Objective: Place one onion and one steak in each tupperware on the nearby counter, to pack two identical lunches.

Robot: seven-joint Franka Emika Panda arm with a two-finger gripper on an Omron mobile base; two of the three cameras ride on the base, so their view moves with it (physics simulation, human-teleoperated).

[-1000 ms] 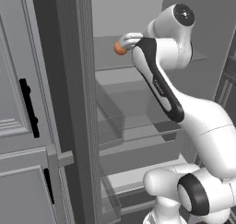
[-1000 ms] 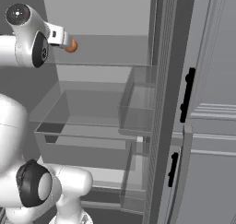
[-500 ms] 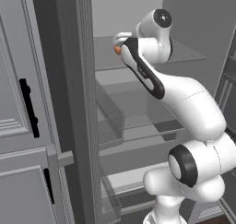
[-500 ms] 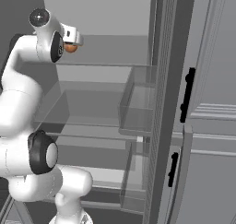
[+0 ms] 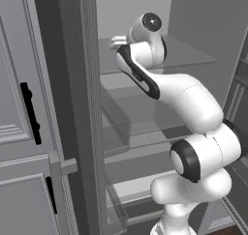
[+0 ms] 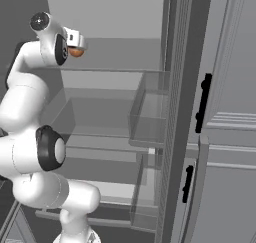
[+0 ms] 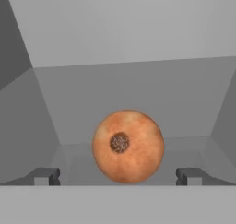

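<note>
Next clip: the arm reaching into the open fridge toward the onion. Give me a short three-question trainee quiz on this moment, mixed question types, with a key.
1. True or false: the gripper has closed on the onion.
2. In the hand view, where does the onion lie relative to the two fingertips?
A. Left of both
B. Between them, centred
C. Right of both
3. Fill in: in the right base view the onion rests on the ____ glass shelf of the fridge.

Key:
1. False. The jaws stand wide, with a clear gap on each side of the onion.
2. B
3. top (of the shelves in view)
</note>
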